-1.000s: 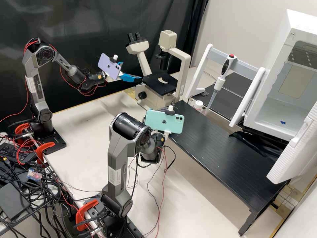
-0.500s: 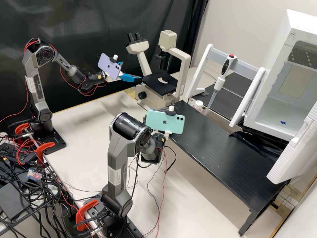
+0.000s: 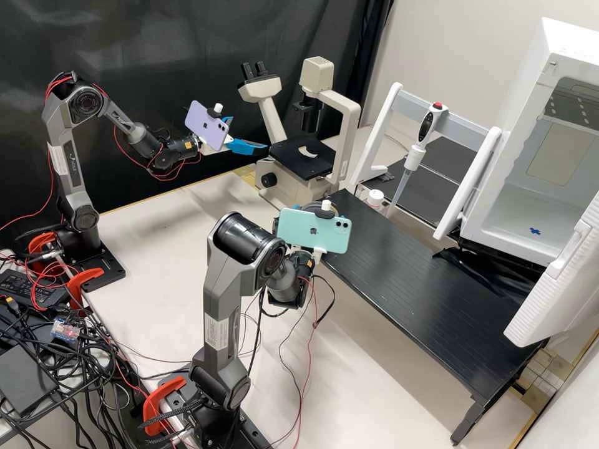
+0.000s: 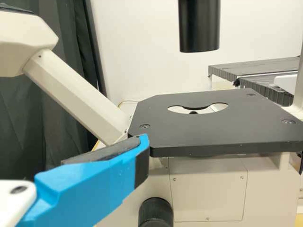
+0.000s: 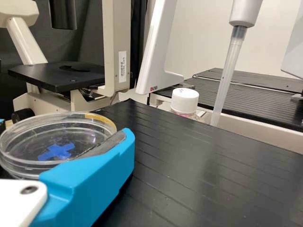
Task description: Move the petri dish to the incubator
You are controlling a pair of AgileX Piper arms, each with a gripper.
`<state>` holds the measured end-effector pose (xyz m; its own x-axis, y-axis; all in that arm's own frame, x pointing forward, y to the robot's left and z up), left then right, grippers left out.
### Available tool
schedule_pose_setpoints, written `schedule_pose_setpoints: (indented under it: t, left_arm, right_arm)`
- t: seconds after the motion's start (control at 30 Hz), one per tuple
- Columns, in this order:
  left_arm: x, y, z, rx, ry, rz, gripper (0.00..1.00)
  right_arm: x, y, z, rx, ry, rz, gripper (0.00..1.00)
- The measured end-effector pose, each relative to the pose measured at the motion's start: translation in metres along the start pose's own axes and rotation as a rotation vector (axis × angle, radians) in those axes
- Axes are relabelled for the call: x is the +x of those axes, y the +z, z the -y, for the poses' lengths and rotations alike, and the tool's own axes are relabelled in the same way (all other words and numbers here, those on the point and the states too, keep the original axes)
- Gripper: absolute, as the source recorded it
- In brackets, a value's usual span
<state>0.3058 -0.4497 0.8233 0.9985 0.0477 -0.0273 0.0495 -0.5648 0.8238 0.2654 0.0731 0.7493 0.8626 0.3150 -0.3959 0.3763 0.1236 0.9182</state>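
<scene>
Beside the microscope stage (image 3: 302,159), at the back, the left gripper (image 3: 249,133) is open and holds nothing. Its wrist view has one blue finger of the left gripper (image 4: 102,177) near the stage corner. The right gripper (image 3: 318,252) is over the near left edge of the black platform, its fingers largely behind a teal phone. In the right wrist view, the right gripper (image 5: 64,130) is shut on the clear petri dish (image 5: 57,163), which has a blue cross mark and is roughly level above the bench. The white incubator (image 3: 475,223) stands open on the right, a blue cross on its floor.
The black platform (image 3: 424,293) runs to the incubator, whose door (image 3: 552,284) hangs over its far right end. A pipette (image 3: 412,159) on a white stand and a white-capped bottle (image 3: 375,198) are behind the platform. The microscope arm (image 3: 349,125) rises at the back.
The right gripper with its phone has shifted slightly to the right, toward the platform. The left arm has stayed still.
</scene>
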Motion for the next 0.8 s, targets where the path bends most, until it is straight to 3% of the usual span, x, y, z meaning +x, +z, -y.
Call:
schedule_pose_setpoints:
  t: [0.47,0.67,0.8]
  left_arm:
    - [0.000,0.000,0.000,0.000,0.000,0.000,1.00]
    - [0.000,0.000,0.000,0.000,0.000,0.000,1.00]
    - [0.000,0.000,0.000,0.000,0.000,0.000,1.00]
  right_arm:
    - [0.001,0.002,-0.004,0.006,0.009,0.005,0.00]
    - [-0.004,0.007,-0.015,-0.004,0.043,0.031,0.00]
    - [-0.014,0.022,-0.033,-0.006,0.107,0.101,0.00]
